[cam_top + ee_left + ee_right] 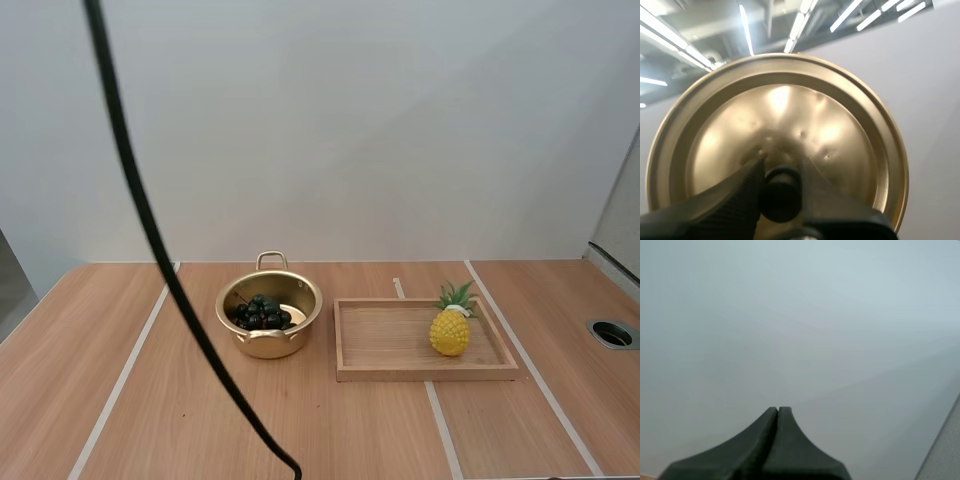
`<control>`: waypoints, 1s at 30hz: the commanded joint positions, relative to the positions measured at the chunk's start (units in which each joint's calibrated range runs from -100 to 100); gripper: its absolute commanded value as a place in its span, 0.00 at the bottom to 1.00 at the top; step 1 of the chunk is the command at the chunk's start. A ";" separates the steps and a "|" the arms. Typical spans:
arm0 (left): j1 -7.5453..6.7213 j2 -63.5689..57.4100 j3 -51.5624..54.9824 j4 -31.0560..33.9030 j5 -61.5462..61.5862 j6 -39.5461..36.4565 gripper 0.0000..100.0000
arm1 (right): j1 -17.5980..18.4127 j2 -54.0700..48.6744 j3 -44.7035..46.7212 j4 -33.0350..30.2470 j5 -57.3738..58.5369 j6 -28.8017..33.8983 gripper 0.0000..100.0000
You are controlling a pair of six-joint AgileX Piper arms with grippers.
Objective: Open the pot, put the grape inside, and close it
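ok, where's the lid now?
Left wrist view: the lid is off the pot, pinched by its knob in the left hand. High view shows the pot open, left of the wooden tray.

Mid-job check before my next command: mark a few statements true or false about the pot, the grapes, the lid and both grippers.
1. The grapes lie inside the pot. True.
2. The lid sits on the pot. False: the pot is open, and the left gripper is shut on the lid's knob, holding the lid away from the table.
3. The right gripper holds the pineapple. False: its fingers lie together on nothing, and the pineapple stands on the wooden tray.
4. In the high view, the wooden tray lies to the right of the pot. True.
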 commanded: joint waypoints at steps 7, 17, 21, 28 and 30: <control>-0.20 6.10 5.75 0.55 2.92 2.96 0.00 | -0.19 -0.88 -6.00 -1.68 1.56 1.00 0.00; 1.46 6.10 31.27 -1.65 2.92 6.60 0.00 | -0.19 -0.88 -10.43 -1.78 3.50 1.00 0.00; 1.53 6.10 42.37 -3.43 1.89 8.19 0.00 | -0.19 -0.88 -10.43 -1.78 4.03 1.00 0.00; 1.53 8.79 56.98 -4.30 -7.82 12.49 0.00 | -0.19 -0.88 -10.43 -2.01 4.63 1.00 0.00; 1.53 11.10 59.08 -4.72 -7.82 13.44 0.00 | -0.19 -0.88 -10.43 -2.11 5.17 1.00 0.00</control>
